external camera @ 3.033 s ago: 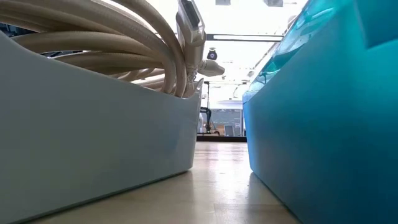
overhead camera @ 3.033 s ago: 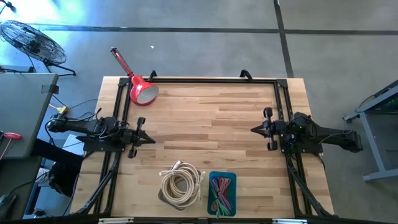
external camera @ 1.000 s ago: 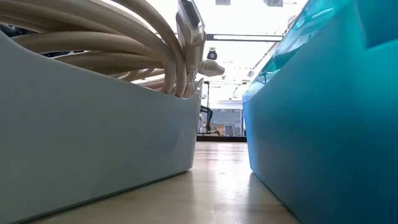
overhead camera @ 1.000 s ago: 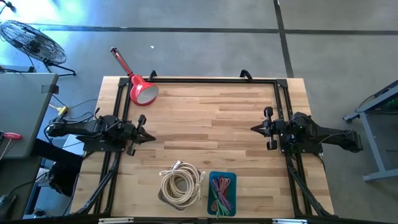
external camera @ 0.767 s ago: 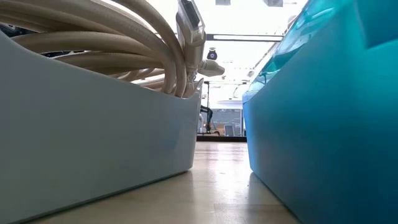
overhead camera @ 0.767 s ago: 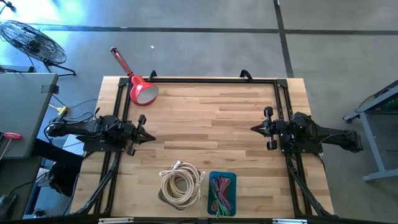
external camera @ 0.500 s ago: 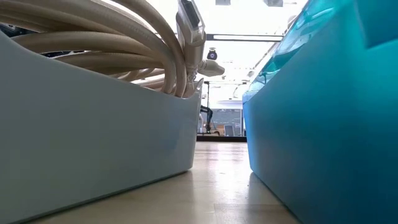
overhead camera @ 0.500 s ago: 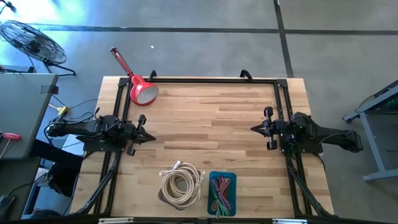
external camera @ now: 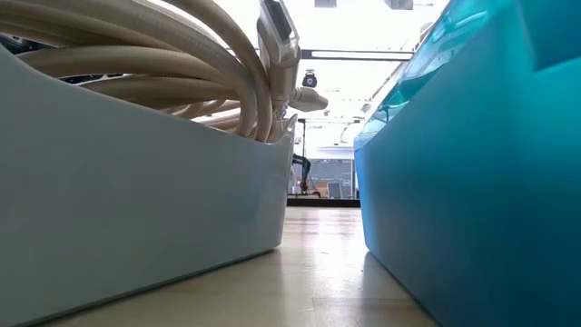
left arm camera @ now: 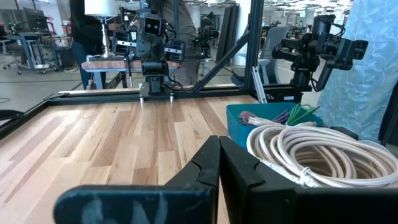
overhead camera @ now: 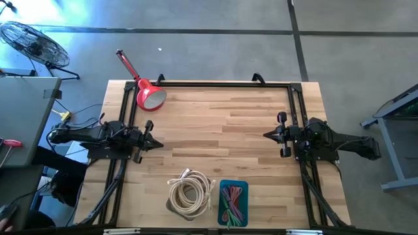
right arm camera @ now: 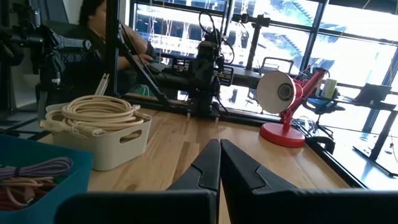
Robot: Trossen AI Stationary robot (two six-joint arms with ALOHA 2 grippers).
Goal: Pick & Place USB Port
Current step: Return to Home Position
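Evidently the sorting looked finished: the coiled beige HDMI cable (overhead camera: 190, 190) lay in the white bin (external camera: 136, 182) and the coloured USB cables (overhead camera: 233, 202) in the blue bin (external camera: 472, 163) just beside it. The left gripper (overhead camera: 155, 145) and right gripper (overhead camera: 268, 136) sat at opposite sides of the table (overhead camera: 222, 117), well apart from both bins, jaws closed on nothing. Homing well probably meant just settling both arms gently in these tucked poses, without drifting inward.
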